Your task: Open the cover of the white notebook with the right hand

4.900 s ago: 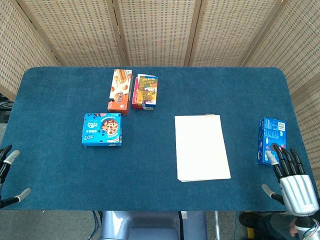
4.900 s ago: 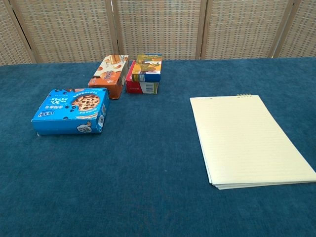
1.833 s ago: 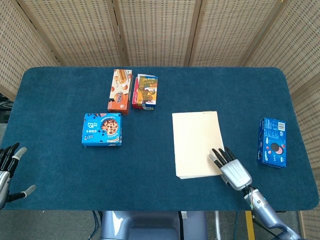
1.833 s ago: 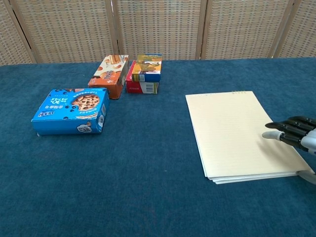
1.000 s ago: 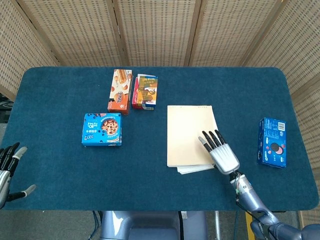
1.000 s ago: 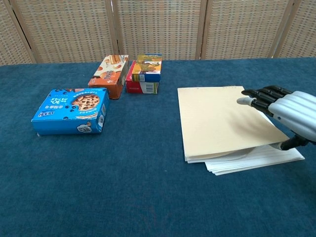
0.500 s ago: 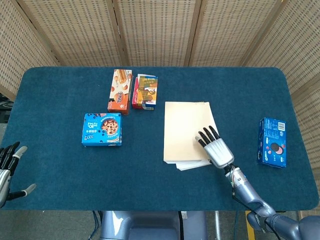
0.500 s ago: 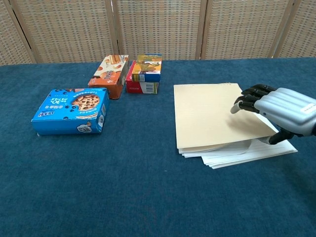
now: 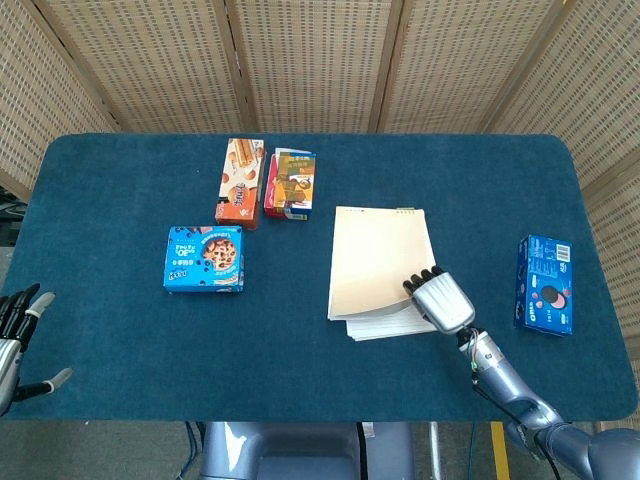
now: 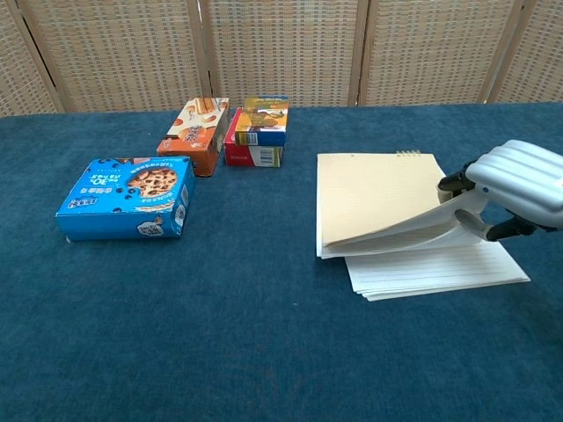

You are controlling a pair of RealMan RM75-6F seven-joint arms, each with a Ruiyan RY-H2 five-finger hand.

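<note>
The white notebook [image 9: 379, 262] lies right of the table's middle, with its spiral edge at the far end. In the chest view its cream cover [image 10: 378, 195] is raised along the right edge with a few sheets, and lined pages [image 10: 435, 268] show underneath. My right hand [image 10: 517, 186] grips that raised right edge, with its fingers curled over the top and its thumb below. From the head view the same right hand [image 9: 442, 303] sits at the notebook's near right corner. My left hand [image 9: 15, 335] hangs at the near left table edge with its fingers spread, holding nothing.
A blue cookie box [image 10: 126, 197] lies at the left. An orange snack box [image 10: 195, 134] and two stacked small boxes [image 10: 257, 132] stand behind it. A blue biscuit box [image 9: 545, 283] lies near the right table edge. Wicker screens close off the back.
My right hand first slid the notebook leftward with flat fingers. Its fingers have now curled around the cover's right edge and raised it off the lined pages. The left hand is still.
</note>
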